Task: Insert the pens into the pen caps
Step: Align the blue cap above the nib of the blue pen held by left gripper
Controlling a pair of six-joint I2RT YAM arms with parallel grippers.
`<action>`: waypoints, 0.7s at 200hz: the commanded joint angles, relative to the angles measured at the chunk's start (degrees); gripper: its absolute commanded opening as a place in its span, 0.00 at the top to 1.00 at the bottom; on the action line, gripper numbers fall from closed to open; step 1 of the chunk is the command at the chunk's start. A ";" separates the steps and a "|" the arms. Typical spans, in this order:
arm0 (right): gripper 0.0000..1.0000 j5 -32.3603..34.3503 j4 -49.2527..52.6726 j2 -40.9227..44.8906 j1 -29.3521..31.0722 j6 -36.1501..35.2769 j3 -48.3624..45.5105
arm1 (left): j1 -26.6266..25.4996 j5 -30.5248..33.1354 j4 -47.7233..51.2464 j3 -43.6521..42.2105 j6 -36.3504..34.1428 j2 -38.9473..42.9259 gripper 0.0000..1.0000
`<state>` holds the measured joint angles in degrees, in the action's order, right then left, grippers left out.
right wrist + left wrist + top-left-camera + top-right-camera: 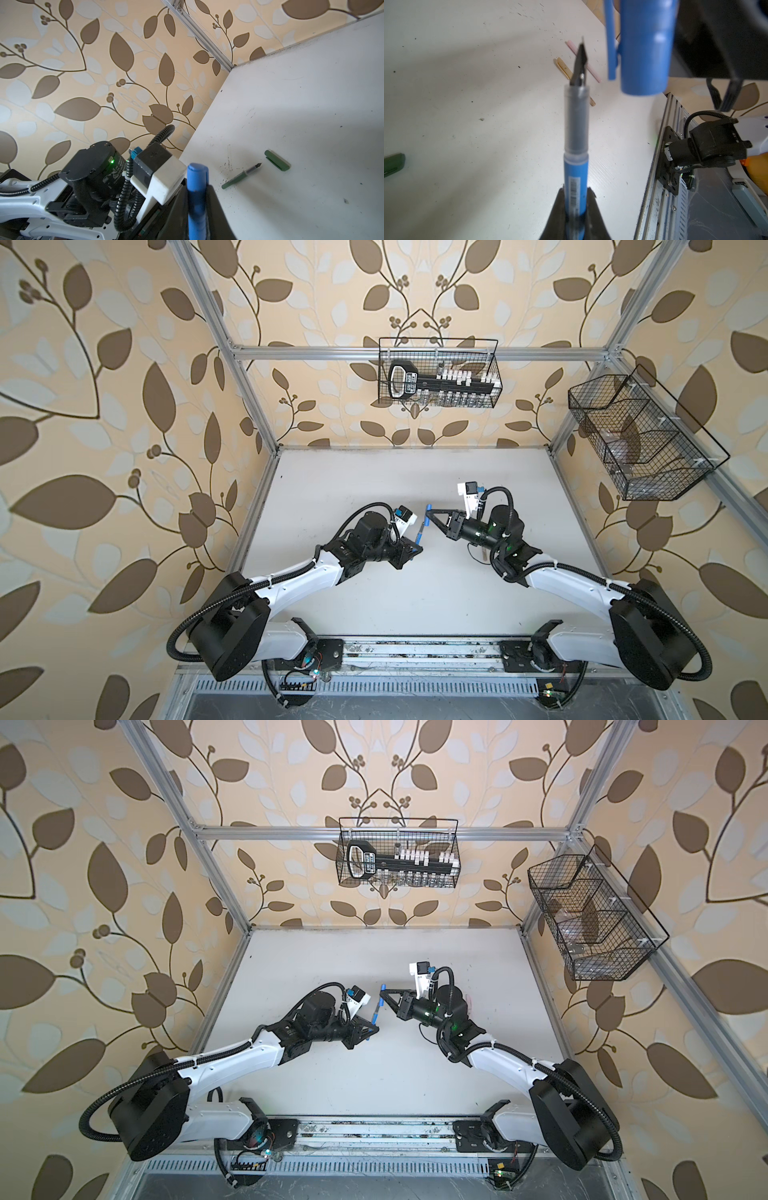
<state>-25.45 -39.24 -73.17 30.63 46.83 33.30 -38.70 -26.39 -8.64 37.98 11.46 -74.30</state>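
Above the middle of the white counter [374,485], the two arms meet tip to tip. The left claw [417,548] is clenched on the lower barrel of the blue pen [421,532], whose nib end points toward the right claw [430,513].

In the left wrist view the blue barrel passes into a clear grey grip section and ends in a bare, black, pointed nib. A white barcode label [574,188] runs along the barrel just above the fingers [558,214]. Its bars show, but no digits can be read.

The right claw grasps the blue cap [428,508], with the clip visible along one side. In the right wrist view the cap's rounded closed end shows between the fingers.

Pen and cap are near one another yet apart in both top views, and the nib lies outside the cap's open mouth. Both are held clear of the counter.

On the counter the green pen [241,176] lies uncapped. Its nib points toward the green cap [277,160], which is near but not touching. A tan pen [563,68] and a pale pink pen [593,73] lie side by side; whether these are capped cannot be told.

On the rear wall a wire basket [436,339] holds a black tool [457,384] with a pale label, whose writing is too small to read.
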 commanded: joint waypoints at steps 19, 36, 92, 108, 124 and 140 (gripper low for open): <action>0.85 1.36 -0.34 1.73 -1.10 -1.26 1.93 | -0.47 -0.63 -2.08 0.97 0.06 1.53 1.00; 0.85 1.37 -0.08 1.30 -1.01 -1.61 2.47 | -0.46 -0.77 -2.16 0.90 0.11 1.53 1.00; 0.85 1.25 -3.32 -1.60 -0.19 -1.21 1.86 | -0.42 -0.60 -2.69 0.67 0.24 1.40 1.00; 0.85 1.36 -4.42 -2.10 -0.22 -0.87 1.68 | -0.46 -0.66 -2.87 0.69 0.27 1.27 1.00; 0.85 1.41 -5.22 -2.31 -0.11 -0.56 1.76 | -0.47 -0.58 -2.87 0.61 0.31 1.27 1.00; 0.85 1.27 -5.56 -2.25 -0.05 -0.43 1.68 | -0.49 -0.59 -2.87 0.61 0.25 1.27 1.00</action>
<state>-24.60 -41.41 -75.11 30.26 45.87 33.89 -38.70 -26.46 -8.86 37.98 11.53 -74.30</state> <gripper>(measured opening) 0.149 0.128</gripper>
